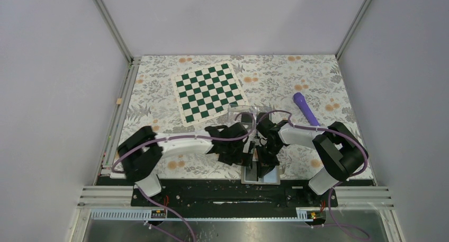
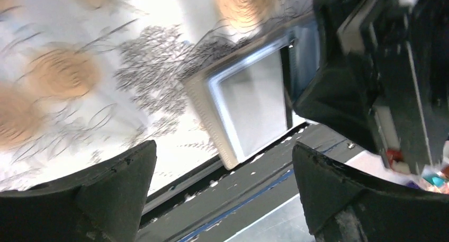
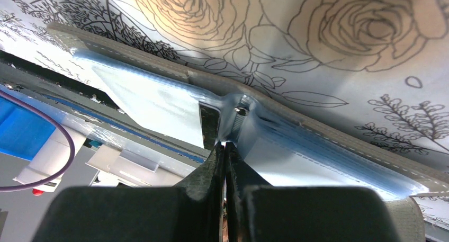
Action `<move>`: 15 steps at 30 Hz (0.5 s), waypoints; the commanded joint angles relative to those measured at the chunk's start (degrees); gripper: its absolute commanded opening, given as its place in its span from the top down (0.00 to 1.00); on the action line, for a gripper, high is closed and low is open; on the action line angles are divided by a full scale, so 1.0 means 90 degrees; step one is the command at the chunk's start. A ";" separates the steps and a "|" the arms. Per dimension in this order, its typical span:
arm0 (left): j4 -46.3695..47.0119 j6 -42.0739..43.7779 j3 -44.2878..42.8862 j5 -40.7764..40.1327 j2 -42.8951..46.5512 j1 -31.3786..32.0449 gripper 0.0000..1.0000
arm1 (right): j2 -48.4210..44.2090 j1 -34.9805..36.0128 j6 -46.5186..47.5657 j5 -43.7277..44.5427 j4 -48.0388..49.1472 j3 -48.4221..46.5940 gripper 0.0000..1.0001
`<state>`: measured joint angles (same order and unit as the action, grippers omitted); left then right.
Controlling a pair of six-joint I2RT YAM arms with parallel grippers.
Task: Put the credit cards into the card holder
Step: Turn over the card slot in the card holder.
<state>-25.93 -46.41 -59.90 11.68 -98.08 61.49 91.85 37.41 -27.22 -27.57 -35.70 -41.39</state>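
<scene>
Left gripper (image 2: 222, 152) wide open, empty. Right gripper (image 3: 225, 146) closed, tips on blue lining of wallet (image 3: 148, 93). Card holder (image 1: 243, 113) contents unclear.

- A flower-patterned desk (image 1: 159, 93) carries a green-and-white chessboard (image 1: 210, 92), lying tilted toward the back.
- A purple cylinder (image 1: 306, 108) lies slantwise to the right of the chessboard.
- The clear card holder (image 1: 244, 114) sits just in front of the chessboard's near corner.
- An open wallet (image 1: 267, 176) lies at the near edge.
- The left claw (image 1: 248, 153) and right claw (image 1: 265, 156) meet close together over the wallet.
</scene>
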 commanded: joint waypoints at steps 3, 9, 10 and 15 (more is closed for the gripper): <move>0.0705 -0.0693 0.1420 -0.2560 0.2833 0.0001 0.01 | 0.0034 0.0043 0.0053 0.0384 0.0184 0.0104 0.96; 0.1327 -0.1364 0.2650 -0.2710 0.4134 -0.0347 0.01 | 0.0044 0.0043 0.0066 0.0403 0.0193 0.0103 0.97; 0.1580 -0.1447 0.2837 -0.2449 0.4192 -0.0415 0.02 | 0.0046 0.0043 0.0067 0.0409 0.0192 0.0108 0.97; 0.3340 -0.1792 0.3475 -0.1070 0.3873 -0.0557 0.16 | 0.0013 0.0038 0.0068 0.0408 0.0188 0.0118 0.97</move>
<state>-9.52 -58.48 -30.65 -5.91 -60.66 56.84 91.85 37.41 -27.22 -27.55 -35.70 -41.39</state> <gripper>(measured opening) 0.863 0.043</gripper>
